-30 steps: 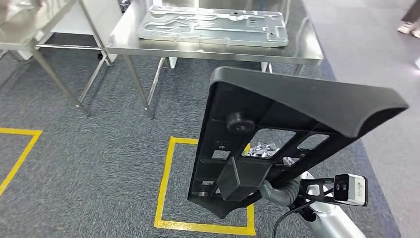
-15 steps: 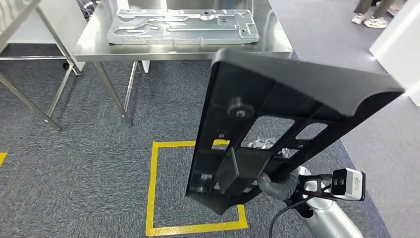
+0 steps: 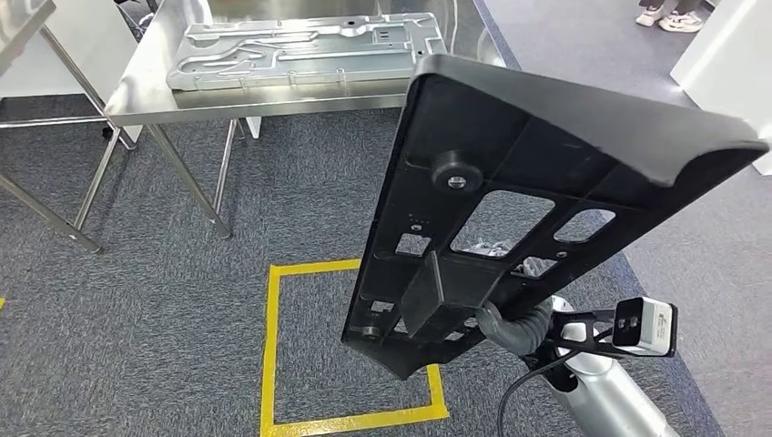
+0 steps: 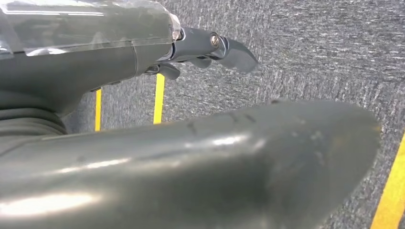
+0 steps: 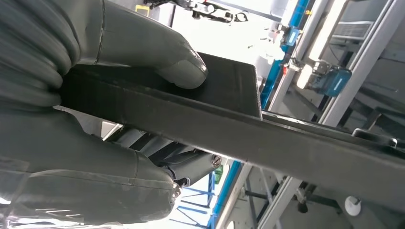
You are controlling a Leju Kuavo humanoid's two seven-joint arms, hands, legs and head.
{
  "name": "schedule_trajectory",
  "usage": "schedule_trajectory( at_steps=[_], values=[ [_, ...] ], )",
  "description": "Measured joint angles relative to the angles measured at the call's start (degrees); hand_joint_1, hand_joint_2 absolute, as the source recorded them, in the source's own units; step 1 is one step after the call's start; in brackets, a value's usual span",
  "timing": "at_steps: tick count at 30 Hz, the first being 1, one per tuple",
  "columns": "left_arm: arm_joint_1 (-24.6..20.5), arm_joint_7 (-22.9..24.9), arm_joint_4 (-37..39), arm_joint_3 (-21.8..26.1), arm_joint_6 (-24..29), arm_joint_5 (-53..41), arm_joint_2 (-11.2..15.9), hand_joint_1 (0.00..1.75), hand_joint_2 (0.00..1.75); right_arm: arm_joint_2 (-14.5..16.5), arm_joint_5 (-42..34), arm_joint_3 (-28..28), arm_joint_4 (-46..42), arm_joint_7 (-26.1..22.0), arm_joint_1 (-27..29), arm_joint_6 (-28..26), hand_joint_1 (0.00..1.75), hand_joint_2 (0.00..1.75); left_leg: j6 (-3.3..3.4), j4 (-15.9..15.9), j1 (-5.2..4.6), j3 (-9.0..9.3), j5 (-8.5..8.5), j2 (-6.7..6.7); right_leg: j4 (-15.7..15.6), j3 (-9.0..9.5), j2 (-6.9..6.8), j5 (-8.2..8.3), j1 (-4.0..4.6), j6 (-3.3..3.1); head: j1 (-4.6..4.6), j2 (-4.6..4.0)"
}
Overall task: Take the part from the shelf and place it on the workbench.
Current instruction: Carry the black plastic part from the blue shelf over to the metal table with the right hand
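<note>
I have the black part off the shelf and in my right hand, so I judge the pick-up half of the job done and only the carry and the set-down left. In the head view the part stands up on edge in front of me, a long flat black moulding with cut-out windows and a round boss, running from about six o'clock up to two o'clock and blocking much of my sight to the right. In the right wrist view the thick grey thumb presses flat on one face of the part and the rest of the hand wraps under it, so the grip looks firm and closed around the lower end. The workbench, a steel table, sits at about eleven o'clock, well apart from the part, with grey carpet and a yellow taped square between us. A grey metal plate already lies across much of the benchtop, so I reckon I will need to choose a bare strip of steel or lay the part on the plate. My left hand hangs over the carpet holding nothing, dark fingers loosely apart as far as I can tell. At one o'clock, far off, a person's shoes stand on the floor, well clear of my path.
</note>
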Motion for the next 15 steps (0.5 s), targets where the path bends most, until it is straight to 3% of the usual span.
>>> schedule_trajectory(
  at_steps=[1, 2, 4, 6, 10, 12, 15],
  values=[
    [0.09, -0.04, 0.00, 0.01, 0.02, 0.08, 0.01, 0.00, 0.00, -0.02, 0.09, 0.01, 0.01, 0.00, 0.14, 0.36, 1.59, 1.75, 0.05, 1.32, -0.01, -0.90, 0.21, 0.00, 0.03, 0.11, 0.12, -0.10, 0.17, -0.08, 0.00, 0.00],
    [0.14, -0.07, 0.00, 0.02, 0.03, 0.17, 0.02, 0.00, 0.00, -0.02, 0.27, 0.00, 0.01, 0.00, 0.30, 0.70, 1.59, 1.75, 0.18, 0.43, -0.02, -0.75, 1.51, 0.00, 0.06, 0.28, 0.24, -0.20, 0.29, -0.11, 0.00, -0.01],
    [0.16, -0.14, 0.00, 0.07, 0.05, 0.33, 0.03, 0.00, 0.00, -0.02, 0.81, -0.01, 0.00, 0.00, 0.65, 1.36, 1.59, 1.75, 0.77, -6.90, -0.08, 2.30, 5.89, -0.08, 0.15, 0.71, 0.45, -0.50, 0.47, 0.01, 0.00, -0.01],
    [0.11, -0.18, 0.00, 0.15, 0.05, 0.35, 0.05, 0.00, 0.00, -0.02, 1.34, -0.05, -0.01, 0.00, 0.97, 1.79, 1.59, 1.75, 1.40, -13.26, -0.31, 5.11, 8.23, -0.22, 0.37, 0.87, 0.60, -0.81, 0.69, 0.41, 0.01, 0.00],
    [0.21, -0.22, 0.00, 0.28, 0.07, 0.38, 0.06, 0.00, 0.00, 0.08, 1.70, -0.17, -0.08, 0.00, 1.40, 2.05, 1.59, 1.75, 2.35, -15.02, -0.49, 5.93, 8.42, -0.24, 0.70, 0.74, 0.66, -1.19, 0.54, 1.58, 0.01, 0.00],
    [0.15, -0.32, 0.00, 0.29, 0.06, 0.38, 0.05, 0.00, 0.00, 0.28, 1.96, -0.48, -0.20, -0.01, 1.67, 2.49, 1.59, 1.75, 2.93, -15.50, -0.28, 6.18, 8.69, -0.16, 3.83, -0.60, 0.61, -3.22, 0.39, 2.15, 0.02, 0.00],
    [0.16, -0.47, 0.00, 0.30, 0.02, 0.37, 0.05, 0.00, 0.00, 0.54, 3.21, -1.31, -0.27, -0.02, 2.78, 3.94, 1.59, 1.75, 3.25, -15.54, -0.25, 6.21, 8.64, -0.15, 14.41, -5.94, 0.55, -7.83, -0.07, 2.73, 0.02, 0.00]
  ],
)
